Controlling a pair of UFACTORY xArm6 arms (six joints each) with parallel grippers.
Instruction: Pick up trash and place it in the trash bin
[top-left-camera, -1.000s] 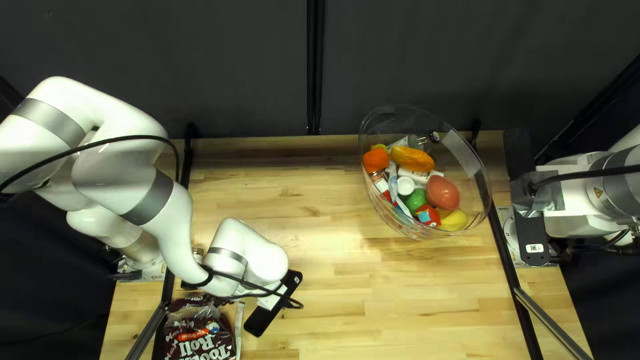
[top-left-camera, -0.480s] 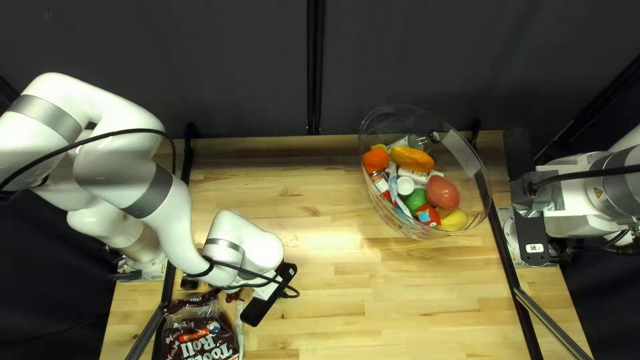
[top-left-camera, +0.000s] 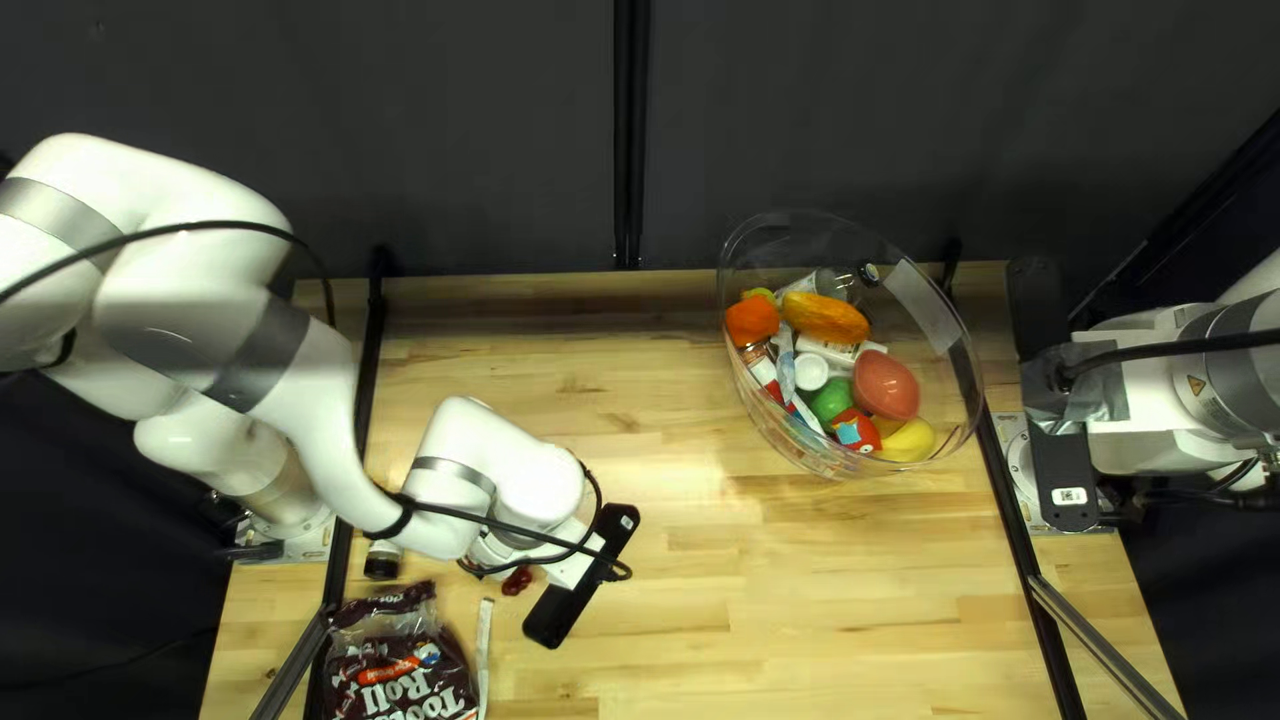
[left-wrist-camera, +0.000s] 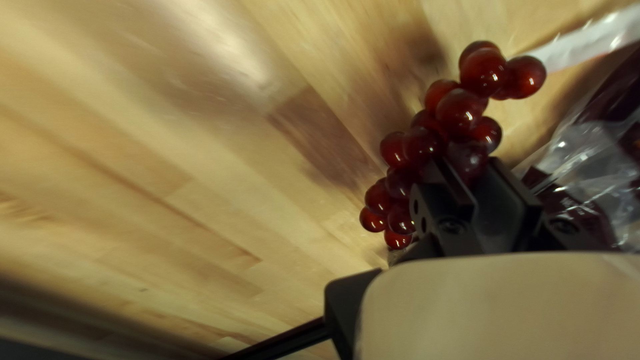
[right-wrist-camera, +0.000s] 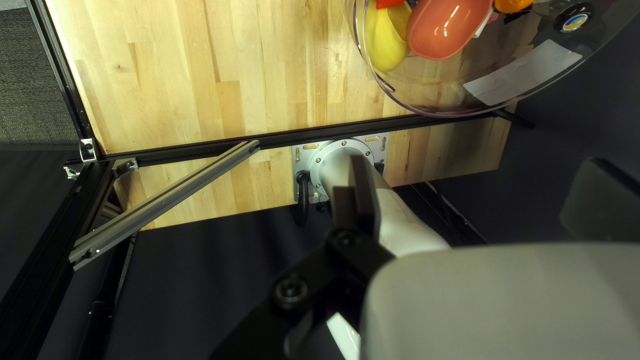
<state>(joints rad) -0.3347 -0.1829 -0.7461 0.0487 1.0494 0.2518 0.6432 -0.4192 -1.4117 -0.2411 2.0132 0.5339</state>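
Left wrist view showed the left gripper (top-left-camera: 582, 576) clamped on red grapes (left-wrist-camera: 461, 112), a hold hidden in the top left view. Only the latter showed red grapes and clear bin (top-left-camera: 958, 390) together, well apart. Right wrist view: right gripper (top-left-camera: 1062, 460) stood wide.

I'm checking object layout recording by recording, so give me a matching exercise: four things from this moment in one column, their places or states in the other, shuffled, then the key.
Things
1. Red grapes
2. Brown candy bag
3. Clear bin
4. Round green item

Places or states
A. Toward the far edge of the table, holding a heap of things
B. Between a red item and a white lid, in that heap
C. Gripped by the left gripper
D. At the table's near edge, toward the left of the top left view

Pairs: 1-C, 2-D, 3-A, 4-B
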